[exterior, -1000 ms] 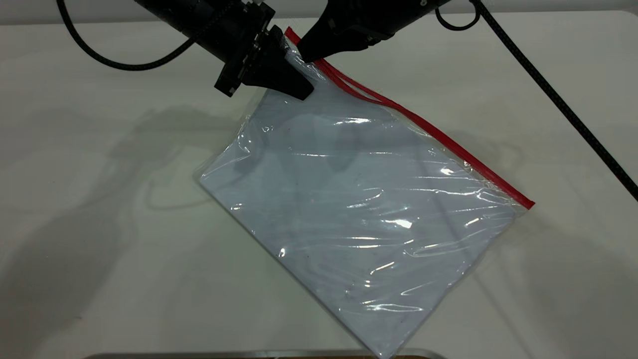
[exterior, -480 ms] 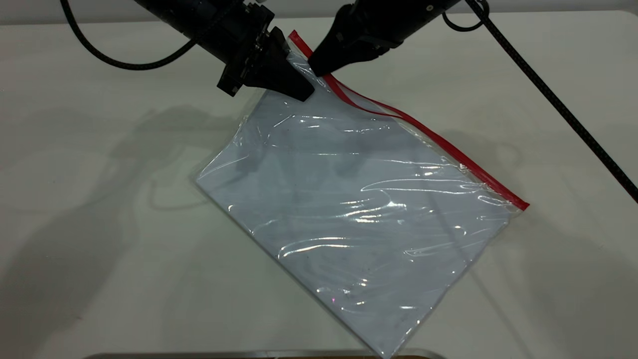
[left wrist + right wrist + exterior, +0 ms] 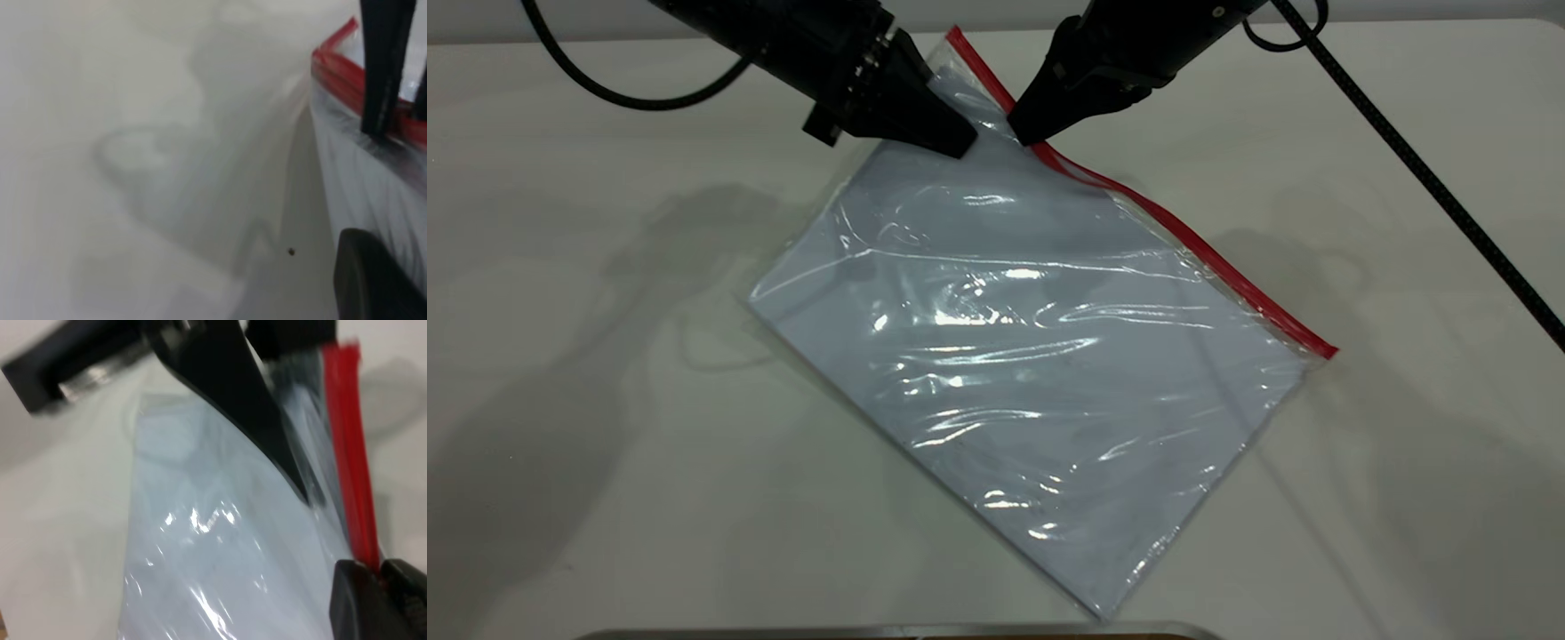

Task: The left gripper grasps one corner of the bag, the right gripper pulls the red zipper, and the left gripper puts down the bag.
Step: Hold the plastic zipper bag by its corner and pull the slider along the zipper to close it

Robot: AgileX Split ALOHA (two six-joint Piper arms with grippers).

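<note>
1 bag holding white paper lies slanted on the bench, its far corner raised. Along its far-right edge runs 1 red zipper. Of the 2 grippers, the left gripper has its fingers clamped on the bag near that corner, and the right gripper pinches the zipper just beside it.

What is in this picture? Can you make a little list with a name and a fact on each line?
bag: clear plastic pouch with white paper inside, lying slanted on the table, one corner lifted
red zipper: thin red strip along the bag's long upper edge
left gripper: shut on the bag near its raised corner
right gripper: shut on the red zipper, close beside the left gripper
table: pale, with soft shadows of the arms
</note>
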